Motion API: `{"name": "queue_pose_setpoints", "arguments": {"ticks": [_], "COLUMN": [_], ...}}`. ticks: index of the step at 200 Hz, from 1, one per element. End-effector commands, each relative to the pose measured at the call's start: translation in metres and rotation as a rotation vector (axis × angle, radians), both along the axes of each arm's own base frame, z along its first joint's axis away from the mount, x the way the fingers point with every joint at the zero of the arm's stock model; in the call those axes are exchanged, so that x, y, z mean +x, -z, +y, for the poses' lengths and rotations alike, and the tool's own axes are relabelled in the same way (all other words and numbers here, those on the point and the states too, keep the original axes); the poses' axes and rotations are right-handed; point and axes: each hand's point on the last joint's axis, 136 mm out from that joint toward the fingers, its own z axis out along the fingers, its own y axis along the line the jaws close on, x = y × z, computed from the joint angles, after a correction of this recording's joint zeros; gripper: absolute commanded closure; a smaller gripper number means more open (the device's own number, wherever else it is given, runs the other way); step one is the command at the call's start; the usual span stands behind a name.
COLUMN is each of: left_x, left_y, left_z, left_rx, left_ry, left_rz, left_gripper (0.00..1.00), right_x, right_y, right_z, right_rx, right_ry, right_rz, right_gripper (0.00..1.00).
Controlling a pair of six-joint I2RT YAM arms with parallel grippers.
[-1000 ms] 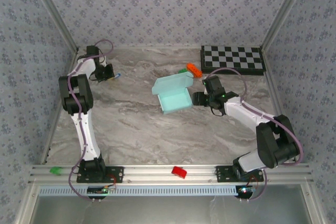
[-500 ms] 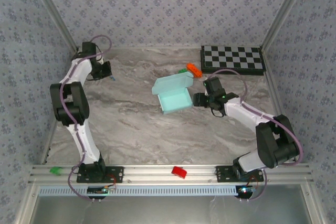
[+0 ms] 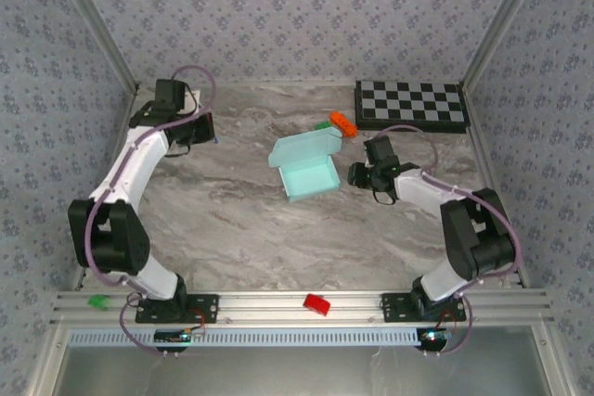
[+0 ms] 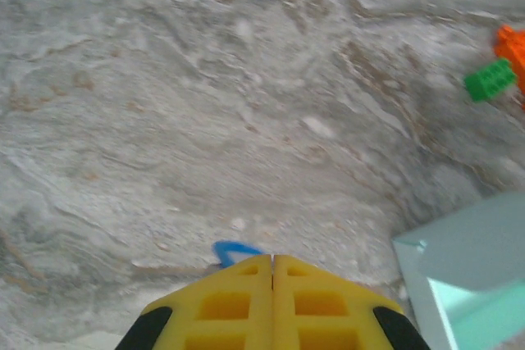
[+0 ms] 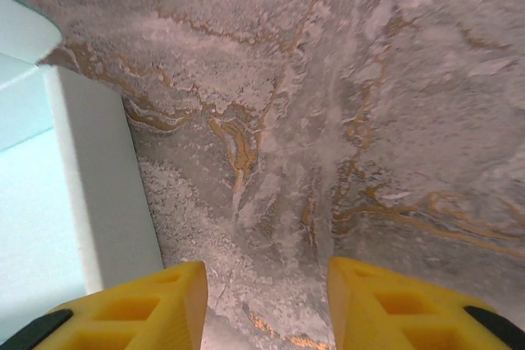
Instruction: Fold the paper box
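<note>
The paper box (image 3: 311,177) is a pale aqua open tray at mid-table, its lid (image 3: 304,147) hinged back on the far side. My left gripper (image 3: 206,129) hovers at the back left, well apart from the box. In the left wrist view its yellow fingers (image 4: 238,301) press together at the left gripper (image 4: 272,258), and a small blue piece (image 4: 234,250) pokes out at the tips. A corner of the box (image 4: 476,260) lies lower right. My right gripper (image 3: 357,175) stands open just right of the box. Its wrist view shows the right gripper (image 5: 267,301) over bare marble beside the box wall (image 5: 98,186).
A black-and-white checkerboard (image 3: 410,105) lies at the back right. An orange brick (image 3: 342,122) and a green brick (image 3: 323,125) sit behind the box, the green brick (image 4: 490,79) just left of the orange one. A red brick (image 3: 316,303) and a green piece (image 3: 96,301) rest on the front rail.
My left arm has risen over the back left of the table, carrying the blue piece. The right gripper has come down slightly beside the box.
</note>
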Motion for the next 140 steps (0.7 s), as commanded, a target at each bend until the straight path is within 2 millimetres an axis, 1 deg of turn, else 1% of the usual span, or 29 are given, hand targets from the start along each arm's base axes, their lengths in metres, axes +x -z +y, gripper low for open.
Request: {"name": "queue_pose_setpoints", "arguments": {"ticks": [1, 30, 56, 78, 104, 117, 140], "left_x": [-0.019, -0.043, -0.059, -0.071, -0.083, -0.085, -0.086], "left_y": [-0.020, -0.025, -0.026, -0.027, -0.030, -0.030, -0.024], "left_z": [-0.017, -0.051, -0.073, -0.086, -0.104, -0.109, -0.120], "left_rx": [-0.021, -0.028, -0.028, -0.003, -0.015, -0.031, -0.049], "left_ry": [0.042, 0.130, 0.170, 0.211, 0.287, 0.305, 0.332], "left_rz": [-0.040, -0.059, -0.074, -0.089, -0.114, -0.123, -0.112], "left_gripper": [1.00, 1.00, 1.00, 1.00, 1.00, 1.00, 1.00], "right_x": [0.014, 0.013, 0.009, 0.004, -0.001, -0.003, -0.005], "right_y": [-0.007, 0.006, 0.012, 0.014, 0.015, 0.016, 0.015], "right_z": [0.015, 0.024, 0.037, 0.046, 0.059, 0.065, 0.074], "right_rx": [0.042, 0.030, 0.041, 0.050, 0.069, 0.076, 0.087], "right_ry": [-0.009, -0.032, -0.067, -0.094, -0.127, -0.146, -0.170], "right_rz": [-0.025, 0.004, 0.014, 0.022, 0.024, 0.023, 0.019], "right_gripper": [0.57, 0.58, 0.60, 0.61, 0.61, 0.61, 0.62]}}
